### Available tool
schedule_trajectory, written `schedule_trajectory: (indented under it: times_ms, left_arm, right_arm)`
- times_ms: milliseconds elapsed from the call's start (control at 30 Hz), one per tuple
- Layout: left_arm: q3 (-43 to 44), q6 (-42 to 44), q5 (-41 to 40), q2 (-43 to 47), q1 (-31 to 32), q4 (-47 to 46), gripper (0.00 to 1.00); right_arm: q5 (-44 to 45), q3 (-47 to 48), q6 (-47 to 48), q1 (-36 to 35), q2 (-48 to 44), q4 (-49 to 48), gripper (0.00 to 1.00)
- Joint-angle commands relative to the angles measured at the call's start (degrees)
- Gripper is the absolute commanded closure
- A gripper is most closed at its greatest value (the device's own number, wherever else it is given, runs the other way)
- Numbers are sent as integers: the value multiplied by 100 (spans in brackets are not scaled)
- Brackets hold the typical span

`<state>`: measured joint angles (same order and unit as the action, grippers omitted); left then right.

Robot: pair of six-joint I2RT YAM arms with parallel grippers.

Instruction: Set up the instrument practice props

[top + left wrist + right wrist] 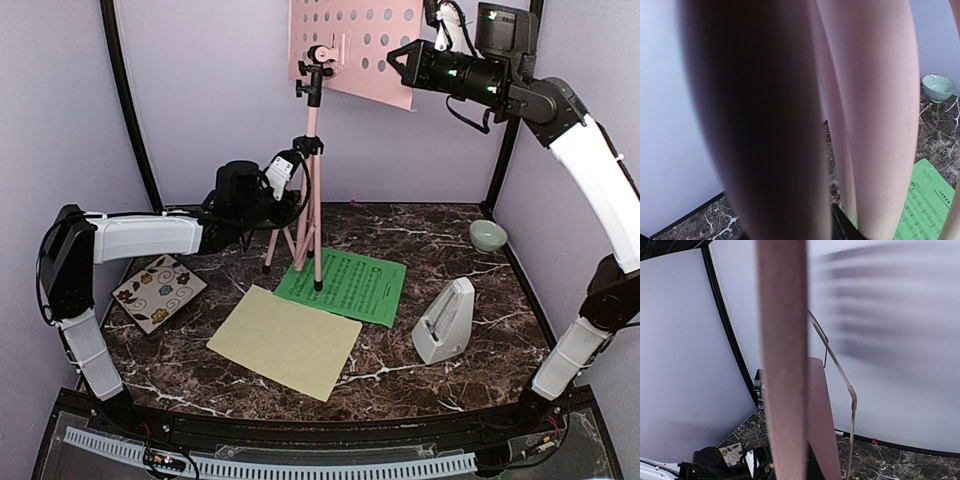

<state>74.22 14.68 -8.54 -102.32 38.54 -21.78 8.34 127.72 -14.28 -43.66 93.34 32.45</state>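
- Stand: pink perforated-desk tripod music stand (312,150) is upright on the dark marble surface (480,300), long axis vertical, one foot on the green music sheet (365,285).
- Right fingers (403,62) clenched on the desk's lower right edge, high up.
- Left fingers (292,200) at the tripod legs; can't tell if grasping.
- Pale yellow music sheet (285,340) lies flat in front of the stand.

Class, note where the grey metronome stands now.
In the top view, the metronome stands on the right of the table, beside the green music sheet, with the small bowl behind it.
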Motion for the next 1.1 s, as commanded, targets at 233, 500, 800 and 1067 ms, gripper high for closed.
schedule_trajectory:
  times_ms: [233, 500, 800, 1067]
  left_arm:
    - [208, -729, 84, -488, 123, -1510, 98]
    - [-350, -655, 112, -540, 163, -2110, 100]
    - [-809, -878, 112, -622, 166, -2532, 100]
    - [-970, -821, 230, -588, 163, -2537, 100]
  right_arm:
    - [-758, 112, 72, -626, -589, -2926, 100]
    - [-774, -901, 202, -712, -1054, -3089, 100]
    - [-834, -1456, 268, -749, -1264, -3241, 71]
    - [-802, -2227, 298, -750, -1797, -3346, 25]
